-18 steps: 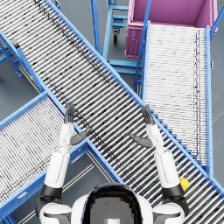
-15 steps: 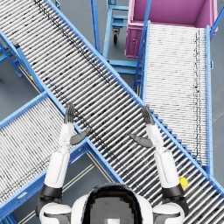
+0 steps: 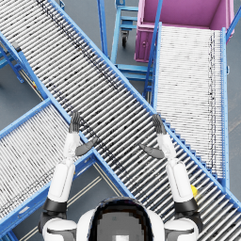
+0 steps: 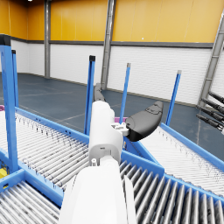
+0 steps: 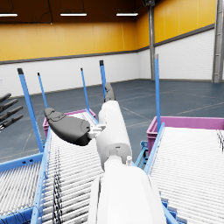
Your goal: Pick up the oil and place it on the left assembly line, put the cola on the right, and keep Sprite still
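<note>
Over the middle conveyor (image 3: 108, 108), which runs on a slant between the other two, both white arms are raised with the dark hands held up above the rollers. The left hand (image 3: 75, 136) is spread, fingers straight and pointing away from the body, thumb (image 4: 144, 121) stuck out toward the other hand, holding nothing. The right hand (image 3: 161, 139) mirrors it: fingers straight, thumb (image 5: 65, 127) turned inward, nothing in its grasp. The hands are well apart and neither touches the rollers. The left assembly line (image 3: 28, 150) lies beside the left arm. The right assembly line (image 3: 188, 84) runs up to a pink bin (image 3: 188, 14). Where the oil, cola and Sprite are, I cannot tell from these views.
</note>
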Motion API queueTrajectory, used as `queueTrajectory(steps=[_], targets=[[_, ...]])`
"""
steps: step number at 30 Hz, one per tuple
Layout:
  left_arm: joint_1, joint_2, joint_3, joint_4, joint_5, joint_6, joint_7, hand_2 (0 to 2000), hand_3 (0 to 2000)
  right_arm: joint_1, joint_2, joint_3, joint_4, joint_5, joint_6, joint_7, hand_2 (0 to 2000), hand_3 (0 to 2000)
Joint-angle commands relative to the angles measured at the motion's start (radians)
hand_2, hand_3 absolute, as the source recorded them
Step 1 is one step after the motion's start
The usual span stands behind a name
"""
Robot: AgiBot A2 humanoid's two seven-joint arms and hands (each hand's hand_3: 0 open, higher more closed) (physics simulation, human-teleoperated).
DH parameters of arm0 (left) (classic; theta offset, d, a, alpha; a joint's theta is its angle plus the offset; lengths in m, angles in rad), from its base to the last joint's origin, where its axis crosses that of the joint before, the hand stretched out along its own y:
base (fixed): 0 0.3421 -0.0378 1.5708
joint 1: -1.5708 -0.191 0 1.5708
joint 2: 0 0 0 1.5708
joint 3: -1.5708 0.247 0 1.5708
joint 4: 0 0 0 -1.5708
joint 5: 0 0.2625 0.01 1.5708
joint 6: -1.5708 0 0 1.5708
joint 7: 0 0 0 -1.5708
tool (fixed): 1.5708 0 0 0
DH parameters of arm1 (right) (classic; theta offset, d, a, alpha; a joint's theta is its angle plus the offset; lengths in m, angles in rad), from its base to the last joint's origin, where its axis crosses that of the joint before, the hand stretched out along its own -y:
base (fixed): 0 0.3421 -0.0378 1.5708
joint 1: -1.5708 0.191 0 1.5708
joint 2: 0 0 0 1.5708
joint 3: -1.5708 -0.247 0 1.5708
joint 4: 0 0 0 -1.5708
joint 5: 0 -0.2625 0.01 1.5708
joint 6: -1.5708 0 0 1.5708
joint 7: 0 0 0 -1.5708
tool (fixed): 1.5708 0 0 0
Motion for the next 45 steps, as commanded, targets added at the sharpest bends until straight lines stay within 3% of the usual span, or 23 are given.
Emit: queueTrajectory(steps=[1,34,38,45], targets=[[0.000,0.000,0.000,0.000,0.000,0.000,0.000,0,0,0.000,0.000,0.000,0.000,0.000,0.000,0.000,0,0],[0.002,0.001,0.030,0.016,0.000,0.000,0.000,0,0,0.002,-0.001,0.030,-0.016,0.000,0.000,0.000,0,0],[0.021,0.024,-0.027,-0.023,0.000,-0.074,-0.074,0,0,0.011,-0.020,-0.012,0.028,0.000,-0.073,0.074,0,0],[0.043,0.053,-0.095,-0.054,0.000,-0.098,-0.098,0,0,0.034,-0.050,-0.082,0.062,0.000,-0.097,0.098,0,0]])
